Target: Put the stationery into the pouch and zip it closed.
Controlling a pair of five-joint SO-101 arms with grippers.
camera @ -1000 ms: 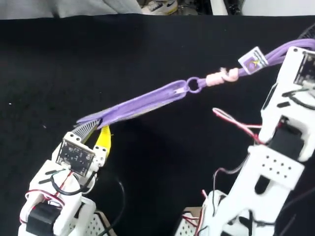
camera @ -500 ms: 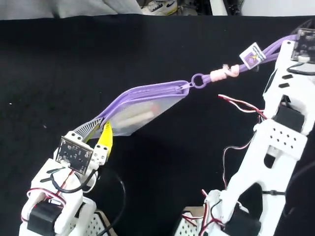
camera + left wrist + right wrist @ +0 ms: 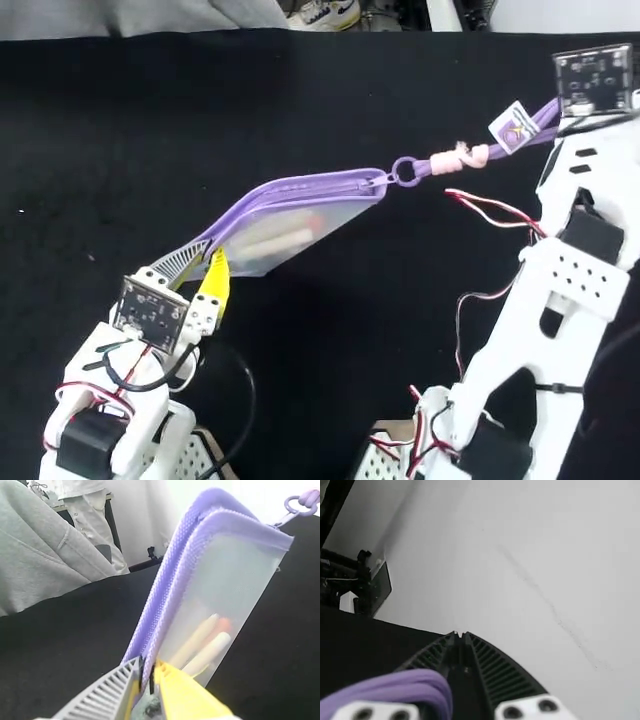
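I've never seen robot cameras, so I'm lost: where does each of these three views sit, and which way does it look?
High view: fixed above, looking down on the black-covered table, left arm, right arm and the clear purple-zipped pouch strung between them.
Left wrist view: on the left arm, facing along the left gripper, shut on the pouch end.
Right wrist view: on the right arm, tilted up past the right gripper at a white wall, purple cord alongside.
Shared: high and left wrist views both show the pouch.
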